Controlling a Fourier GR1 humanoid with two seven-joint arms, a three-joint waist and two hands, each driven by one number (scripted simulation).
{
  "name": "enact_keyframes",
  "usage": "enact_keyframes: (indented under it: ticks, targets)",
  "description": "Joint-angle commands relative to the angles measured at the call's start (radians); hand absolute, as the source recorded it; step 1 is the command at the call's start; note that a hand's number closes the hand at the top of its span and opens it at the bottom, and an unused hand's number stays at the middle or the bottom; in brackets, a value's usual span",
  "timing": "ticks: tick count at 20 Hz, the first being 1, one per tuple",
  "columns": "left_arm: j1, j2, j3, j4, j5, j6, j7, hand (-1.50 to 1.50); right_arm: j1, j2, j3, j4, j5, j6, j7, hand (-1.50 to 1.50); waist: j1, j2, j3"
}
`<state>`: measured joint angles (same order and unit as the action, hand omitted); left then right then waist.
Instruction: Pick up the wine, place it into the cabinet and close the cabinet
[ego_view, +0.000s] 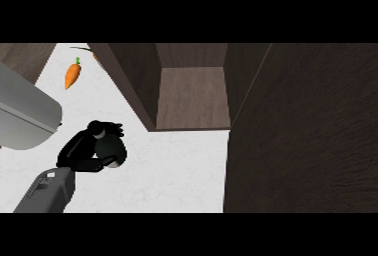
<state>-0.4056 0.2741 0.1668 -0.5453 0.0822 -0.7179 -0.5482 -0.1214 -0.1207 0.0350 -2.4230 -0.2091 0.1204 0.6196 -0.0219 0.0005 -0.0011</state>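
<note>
A: Start at the fingers (100, 131). What do you have?

B: Your left hand (87, 147) shows at the lower left, black fingers curled round a dark, rounded object (112, 150). Judging by the task, that is the wine bottle, but the hand hides most of it; only a grey-black bulge shows under the fingers. So the wine is in your left hand, above the white tabletop (170, 170).

A: Which way does the bottle's long axis run?

B: You cannot tell from here; too little of it is visible. No label or writing can be read either.

A: And the cabinet?

B: The open cabinet (188, 95) lies up and to the right of your fingers, near them, with its wooden interior showing. The dark door (303, 130) stands open along the right of the view. Your next move probably turns on carrying the wine up-right into that opening, clear of the near edge.

A: The right hand?

B: Not visible. A carrot (71, 74) lies at upper left on the tabletop, and a grey appliance (26, 115) sits at the left edge.
</note>
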Motion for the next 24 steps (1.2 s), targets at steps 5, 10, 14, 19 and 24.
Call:
enact_keyframes:
  ticks: [5, 10, 14, 19, 24]
  targets:
    - [0.02, -0.013, -0.091, -0.013, -0.064, -0.122, -0.169, 1.5, 0.025, 0.025, 0.031, -0.099, -0.022, -0.017, 0.027, -1.5, 0.004, 0.001, -0.001]
    - [0.143, -0.05, 0.01, -0.12, 0.012, 0.192, -0.162, 1.5, 0.037, -0.017, -0.055, -0.111, -0.063, -0.006, 0.034, -1.5, 0.024, -0.008, 0.002]
    - [0.242, -0.088, 0.048, -0.268, 0.026, 0.404, -0.167, 1.5, 0.007, -0.01, -0.052, -0.068, -0.054, -0.011, 0.025, -1.5, 0.04, -0.01, 0.003]
    - [0.352, -0.153, 0.033, -0.505, 0.045, 0.488, -0.129, 1.5, 0.094, -0.008, -0.065, -0.15, -0.097, 0.006, 0.027, -1.5, 0.024, -0.007, 0.003]
    - [0.437, -0.143, 0.025, -0.738, 0.039, 0.533, -0.112, 1.5, 0.046, -0.005, -0.035, -0.152, -0.078, -0.02, 0.079, -1.5, 0.027, -0.007, 0.002]
